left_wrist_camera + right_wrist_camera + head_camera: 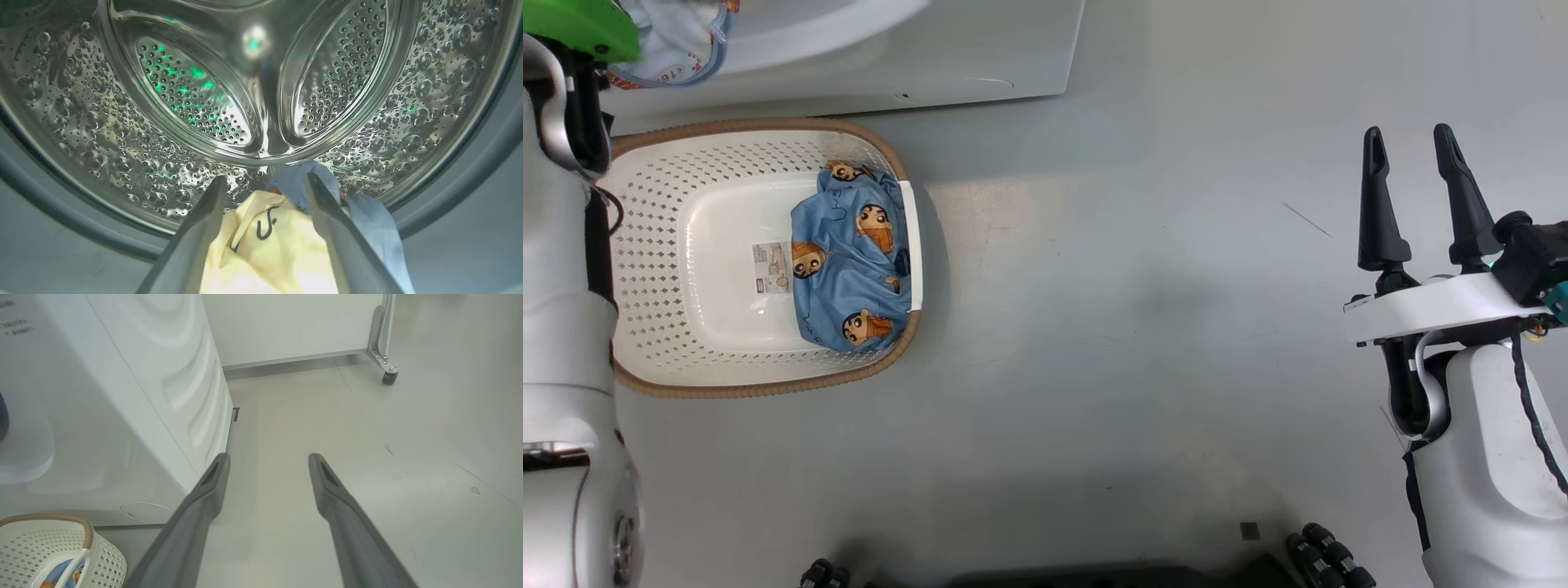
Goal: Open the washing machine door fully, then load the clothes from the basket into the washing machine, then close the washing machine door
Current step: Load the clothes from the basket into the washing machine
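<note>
Loading is under way: the left end effector (pixel 266 179) is hanging in the mouth of the drum (pixel 102 122) of the washing machine (pixel 890 57). Its fingers are standing wide apart with a cream and light blue garment (pixel 278 241) lying loose between them at the drum's lower lip, while another blue printed garment (pixel 854 261) is lying against the right wall of the basket (pixel 654 245) on the floor (pixel 1135 327) just before the machine. The next move is likely calling for backing straight out past the grey gasket (pixel 470 175) without dragging cloth, then dipping inside the basket's rim; the right end effector (pixel 1409 139), likewise apart and empty, is hovering over open floor well clear.
</note>
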You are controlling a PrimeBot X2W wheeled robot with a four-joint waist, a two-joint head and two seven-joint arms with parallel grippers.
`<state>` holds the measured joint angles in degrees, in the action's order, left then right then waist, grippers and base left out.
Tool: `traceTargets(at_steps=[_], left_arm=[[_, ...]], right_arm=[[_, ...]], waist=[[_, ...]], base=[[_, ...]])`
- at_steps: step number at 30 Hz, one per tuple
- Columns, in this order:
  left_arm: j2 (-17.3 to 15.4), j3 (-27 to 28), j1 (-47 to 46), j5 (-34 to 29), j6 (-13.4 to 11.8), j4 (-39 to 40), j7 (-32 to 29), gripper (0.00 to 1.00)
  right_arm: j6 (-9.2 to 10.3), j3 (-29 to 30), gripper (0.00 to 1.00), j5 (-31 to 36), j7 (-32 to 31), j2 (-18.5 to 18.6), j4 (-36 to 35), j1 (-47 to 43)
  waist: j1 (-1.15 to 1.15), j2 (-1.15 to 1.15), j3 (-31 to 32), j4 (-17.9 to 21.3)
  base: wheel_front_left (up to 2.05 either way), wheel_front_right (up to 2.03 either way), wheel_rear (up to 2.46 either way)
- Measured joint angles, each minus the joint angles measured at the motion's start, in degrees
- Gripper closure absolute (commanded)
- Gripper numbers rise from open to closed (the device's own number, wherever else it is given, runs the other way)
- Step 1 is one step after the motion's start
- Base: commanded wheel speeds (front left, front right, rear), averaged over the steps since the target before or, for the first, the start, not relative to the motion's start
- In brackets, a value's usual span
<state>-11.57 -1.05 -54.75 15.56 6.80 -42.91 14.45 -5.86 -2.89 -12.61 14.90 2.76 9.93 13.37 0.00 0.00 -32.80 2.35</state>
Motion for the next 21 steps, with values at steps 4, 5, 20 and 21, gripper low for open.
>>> traceTargets(at_steps=[4,5,20,21], left_arm=[[0.41,0.91,3.41,0.16,0.30,2.21,0.00,0.00],[0.40,0.93,4.17,0.16,0.30,2.82,0.01,0.00],[1.63,4.56,15.57,0.74,0.31,11.40,0.07,0.00],[1.70,4.75,16.35,0.74,0.31,12.15,0.07,0.00]], right_arm=[[0.00,0.12,0.00,0.00,0.00,0.01,0.09,-0.10],[-0.01,0.12,0.00,0.00,0.00,0.01,0.10,-0.15],[-0.07,-0.55,0.00,-0.09,-0.01,0.01,-0.35,-0.99],[-0.07,-0.58,0.00,-0.09,0.00,0.00,-0.36,-0.99]], waist=[[0.00,0.00,1.27,-0.19],[0.00,0.00,1.55,-0.23],[0.00,0.00,2.36,-0.42],[0.00,0.00,2.34,-0.42]], base=[[0.00,0.00,0.00],[0.00,0.00,0.00],[0.00,0.00,0.00],[0.00,0.00,0.00]])
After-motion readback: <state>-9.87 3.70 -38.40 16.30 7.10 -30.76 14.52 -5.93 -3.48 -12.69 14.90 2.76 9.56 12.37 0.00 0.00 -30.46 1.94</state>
